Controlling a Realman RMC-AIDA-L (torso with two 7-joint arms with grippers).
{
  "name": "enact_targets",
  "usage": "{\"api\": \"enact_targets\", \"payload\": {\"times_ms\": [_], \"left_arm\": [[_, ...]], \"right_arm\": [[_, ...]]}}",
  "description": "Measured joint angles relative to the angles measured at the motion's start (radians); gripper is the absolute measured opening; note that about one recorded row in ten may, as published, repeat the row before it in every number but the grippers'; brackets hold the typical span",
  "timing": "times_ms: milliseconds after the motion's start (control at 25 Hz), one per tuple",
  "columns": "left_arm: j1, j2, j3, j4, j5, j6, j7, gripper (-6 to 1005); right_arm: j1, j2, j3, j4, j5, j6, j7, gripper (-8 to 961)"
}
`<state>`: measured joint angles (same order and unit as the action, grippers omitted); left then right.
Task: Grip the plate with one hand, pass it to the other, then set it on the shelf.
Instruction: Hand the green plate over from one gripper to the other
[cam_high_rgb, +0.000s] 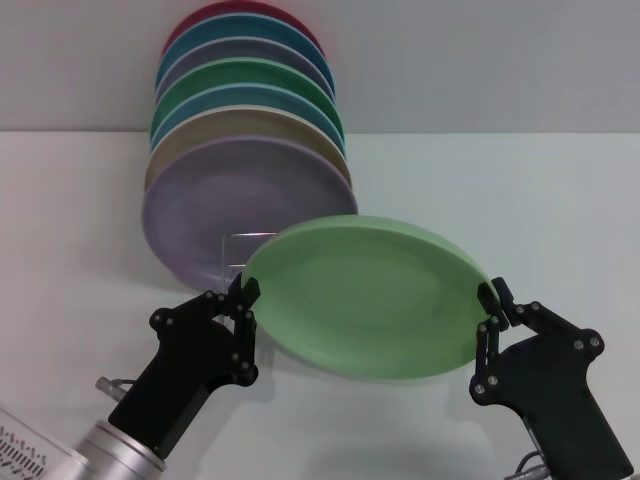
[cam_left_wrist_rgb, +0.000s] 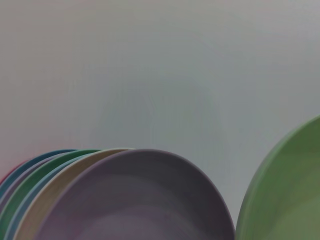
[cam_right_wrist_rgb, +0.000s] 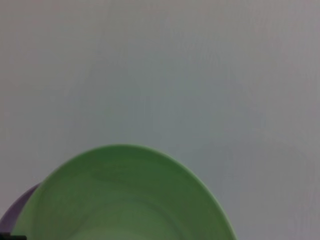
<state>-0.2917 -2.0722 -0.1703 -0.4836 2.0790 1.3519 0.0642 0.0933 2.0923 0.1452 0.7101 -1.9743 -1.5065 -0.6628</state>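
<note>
The plate (cam_high_rgb: 365, 297), pale mint green, hangs tilted above the table between my two grippers. My right gripper (cam_high_rgb: 493, 300) is shut on its right rim. My left gripper (cam_high_rgb: 248, 290) sits at its left rim, touching or nearly touching it. The same plate fills the lower part of the right wrist view (cam_right_wrist_rgb: 125, 200) and shows at one edge of the left wrist view (cam_left_wrist_rgb: 285, 195). The shelf (cam_high_rgb: 235, 248) is a thin wire rack at the back left; only its front loop shows, just behind the plate's left edge.
A row of several coloured plates leans on the rack, with a lilac plate (cam_high_rgb: 230, 200) in front and a dark green one (cam_high_rgb: 250, 75) farther back. The white table (cam_high_rgb: 540, 200) stretches to the right, with a grey wall behind.
</note>
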Motion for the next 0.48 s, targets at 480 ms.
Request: {"api": "enact_targets", "payload": {"times_ms": [480], "left_arm": [[0.008, -0.002, -0.005, 0.0, 0.0, 0.009, 0.004, 28]], "right_arm": [[0.009, -0.002, -0.004, -0.002, -0.005, 0.004, 0.002, 36]]}}
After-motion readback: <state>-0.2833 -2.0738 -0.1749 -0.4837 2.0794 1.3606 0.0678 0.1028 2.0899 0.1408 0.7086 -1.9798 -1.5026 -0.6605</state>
